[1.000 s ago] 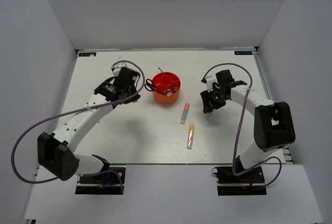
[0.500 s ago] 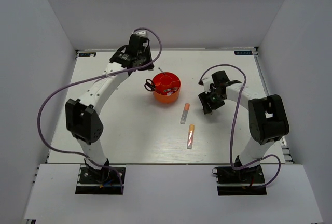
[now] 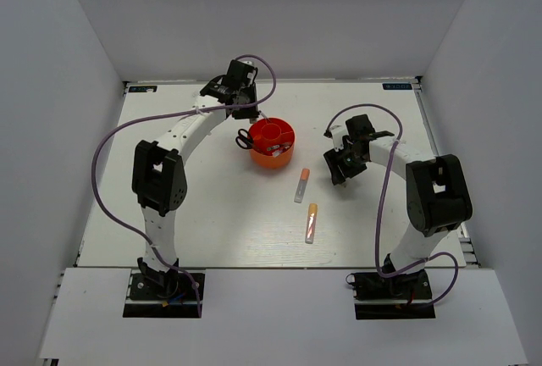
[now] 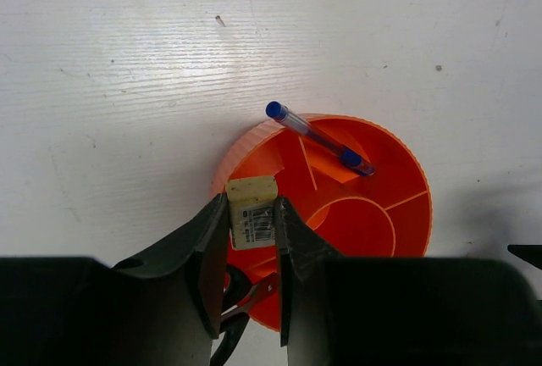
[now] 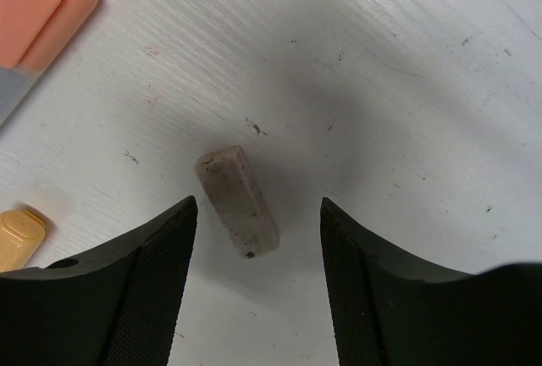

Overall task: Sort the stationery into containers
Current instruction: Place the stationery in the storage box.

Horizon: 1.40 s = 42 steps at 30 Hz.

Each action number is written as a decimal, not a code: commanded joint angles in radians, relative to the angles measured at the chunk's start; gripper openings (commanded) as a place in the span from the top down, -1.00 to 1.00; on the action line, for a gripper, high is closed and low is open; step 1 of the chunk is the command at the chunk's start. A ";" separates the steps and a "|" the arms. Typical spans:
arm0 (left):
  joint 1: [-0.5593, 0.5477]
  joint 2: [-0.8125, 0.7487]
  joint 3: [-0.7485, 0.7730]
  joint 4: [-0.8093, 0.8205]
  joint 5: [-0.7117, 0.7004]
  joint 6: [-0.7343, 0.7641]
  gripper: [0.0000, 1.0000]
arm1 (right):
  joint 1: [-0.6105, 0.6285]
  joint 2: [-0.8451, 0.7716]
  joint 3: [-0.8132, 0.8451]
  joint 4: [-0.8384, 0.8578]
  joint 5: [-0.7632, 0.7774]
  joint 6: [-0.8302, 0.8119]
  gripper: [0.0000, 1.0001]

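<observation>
Left gripper (image 4: 250, 207) clenched on white eraser (image 4: 251, 192), poised over the rim of the orange organiser (image 4: 373, 213), evidently for dropping in. Right gripper (image 5: 258, 205) released, jaws straddling tan block (image 5: 238, 201) on bench (image 5: 406, 86), well right of organiser, apparently lined up to grasp.

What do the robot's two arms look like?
Both the left arm and right arm have white segments joined by chunky black joints, with a thin purple cable looping alongside each. The left gripper and right gripper each end in two flat black fingers.
</observation>
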 commanded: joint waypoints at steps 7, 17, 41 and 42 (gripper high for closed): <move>-0.005 0.008 0.010 0.017 0.009 0.017 0.95 | -0.010 -0.029 0.002 0.015 -0.009 0.014 -0.27; -0.028 0.027 0.003 0.013 0.013 0.029 0.90 | -0.010 -0.024 0.002 0.013 -0.008 0.016 -0.29; -0.039 0.021 -0.006 0.000 -0.014 0.031 0.20 | -0.022 -0.029 0.007 0.006 -0.014 0.019 -0.32; -0.037 0.021 -0.005 0.000 -0.016 0.031 0.20 | -0.022 -0.030 0.008 0.006 -0.015 0.020 -0.32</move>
